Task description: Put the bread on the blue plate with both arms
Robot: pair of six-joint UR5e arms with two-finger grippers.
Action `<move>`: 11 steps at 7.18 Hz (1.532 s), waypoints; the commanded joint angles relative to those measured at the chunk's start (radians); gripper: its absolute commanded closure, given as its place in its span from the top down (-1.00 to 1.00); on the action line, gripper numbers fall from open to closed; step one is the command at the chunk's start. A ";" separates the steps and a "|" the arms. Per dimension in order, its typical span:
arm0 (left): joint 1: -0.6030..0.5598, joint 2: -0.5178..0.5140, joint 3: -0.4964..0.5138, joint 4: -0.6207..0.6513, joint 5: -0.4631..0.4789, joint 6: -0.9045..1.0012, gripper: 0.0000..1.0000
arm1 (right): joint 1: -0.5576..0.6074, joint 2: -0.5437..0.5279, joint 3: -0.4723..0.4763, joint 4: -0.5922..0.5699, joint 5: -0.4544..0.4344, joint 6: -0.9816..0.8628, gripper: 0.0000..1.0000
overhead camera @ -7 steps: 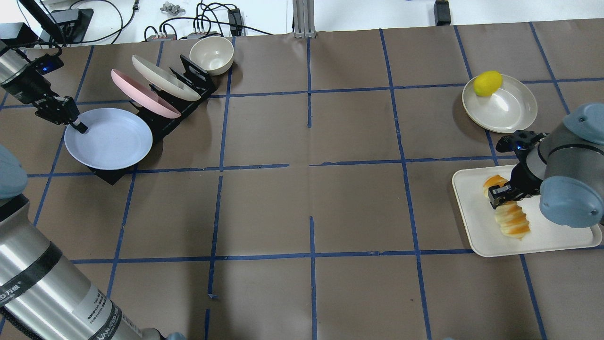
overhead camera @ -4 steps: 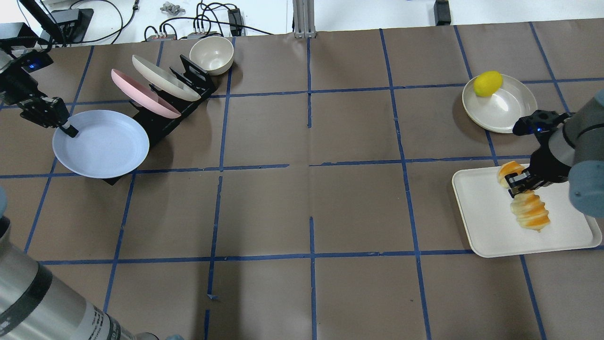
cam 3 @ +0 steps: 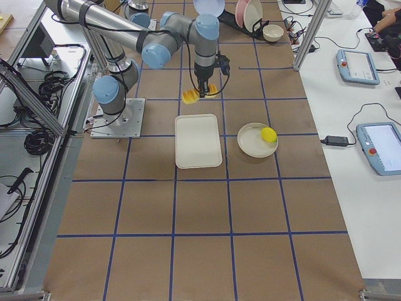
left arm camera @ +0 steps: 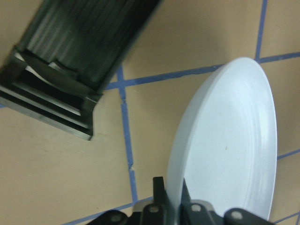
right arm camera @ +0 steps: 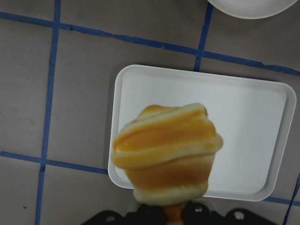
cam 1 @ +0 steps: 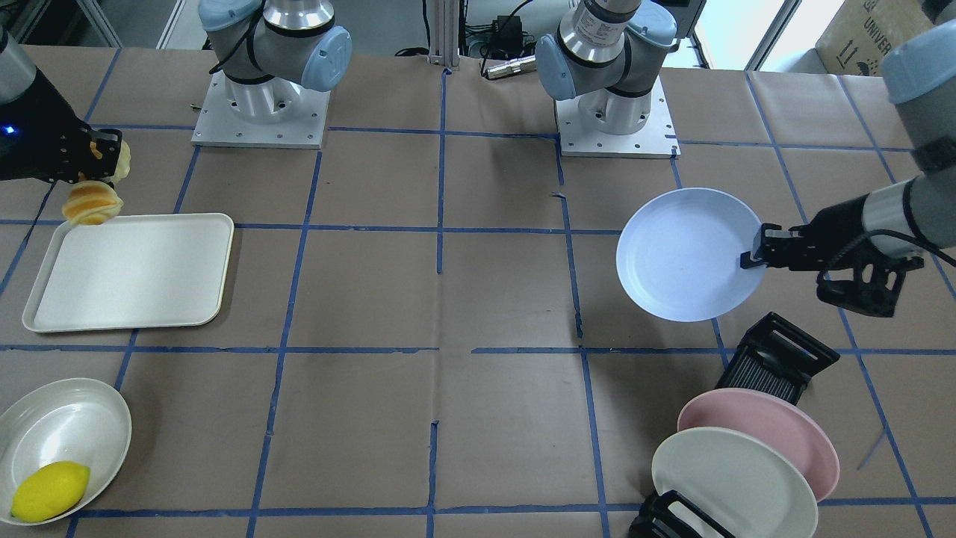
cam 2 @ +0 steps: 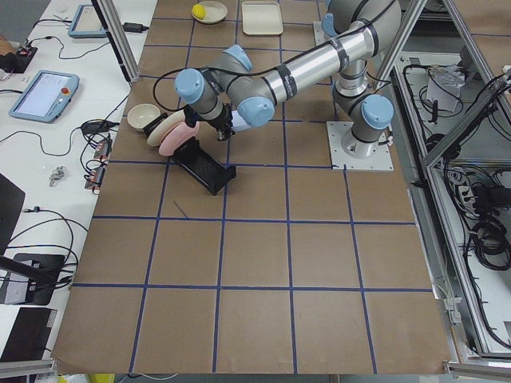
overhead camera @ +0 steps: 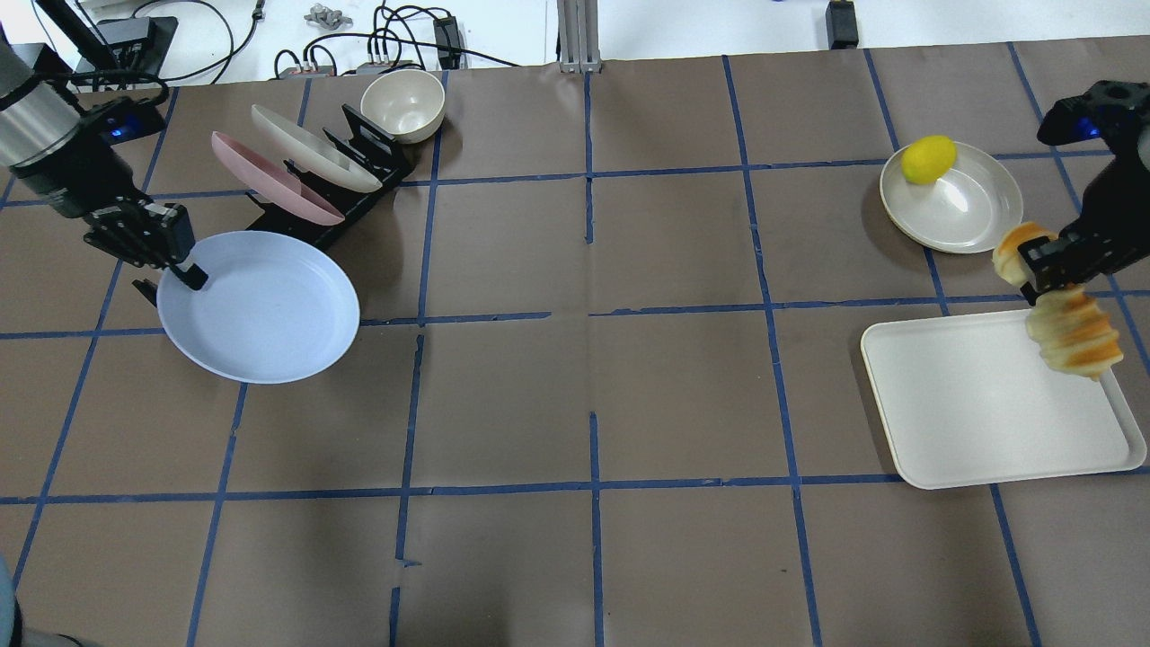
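Moved: one bread (overhead camera: 1074, 337) lifted off tray (overhead camera: 970, 422); one blue plate (overhead camera: 260, 310) carried inward.
Grippers: two; left gripper (overhead camera: 189, 274) clamps blue plate, right gripper (overhead camera: 1038, 270) clamps bread.

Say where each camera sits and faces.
Front: across the table, facing the robot; left pincer grips the plate, view's right.
Overhead: behind the robot, looking down; right pincer holds the bread.
Left side: table's left end; left arm near.
Right side: opposite end; right arm near, tray below.
Left wrist: down along the plate's rim, past its pincer.
Right wrist: down past the bread onto the tray.
Front and overhead share the lemon.
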 commanded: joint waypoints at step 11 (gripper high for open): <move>-0.485 -0.223 -0.195 0.740 -0.298 -0.276 -0.57 | 0.478 0.182 -0.123 -0.121 0.078 0.425 -0.96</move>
